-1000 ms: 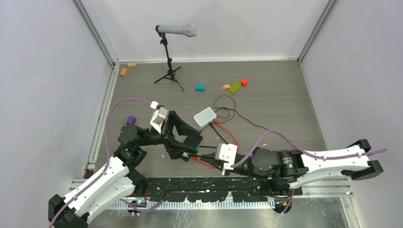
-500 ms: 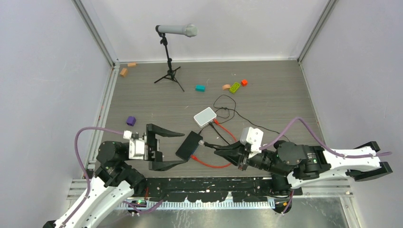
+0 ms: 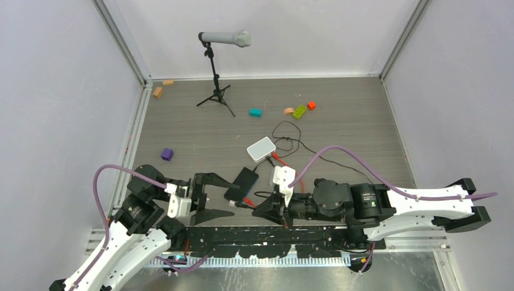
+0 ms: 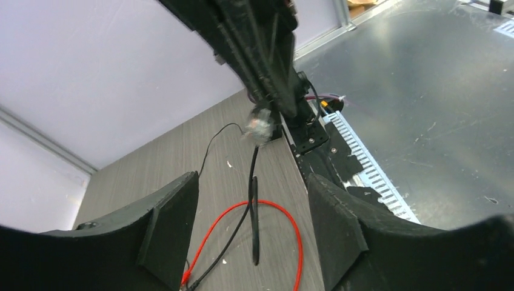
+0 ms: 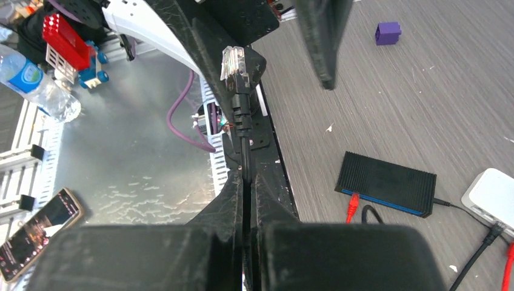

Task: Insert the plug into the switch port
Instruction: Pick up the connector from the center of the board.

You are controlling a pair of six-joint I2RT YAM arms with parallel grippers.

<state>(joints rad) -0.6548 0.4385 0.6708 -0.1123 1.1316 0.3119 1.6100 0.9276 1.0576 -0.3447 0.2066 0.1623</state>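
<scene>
Clear-tipped plug (image 5: 232,60) is held aloft by its black lead (image 5: 242,139), pinched in the pressed-together right gripper (image 5: 246,182), well apart from the switch port (image 5: 388,203). A red cable (image 5: 353,207) end touches that blue edge. The spread left gripper (image 3: 233,194) hangs just beside, with the white box (image 3: 261,148) behind.

We log: switch (image 5: 388,180) black, ribbed, blue strip along one edge; plug (image 5: 232,60) clear, on black lead (image 5: 245,159); cable (image 4: 267,202) red; block (image 5: 388,33) purple; box (image 5: 494,191) white; table (image 5: 424,109) grey wood-grain; arm hose (image 5: 182,115) purple.
</scene>
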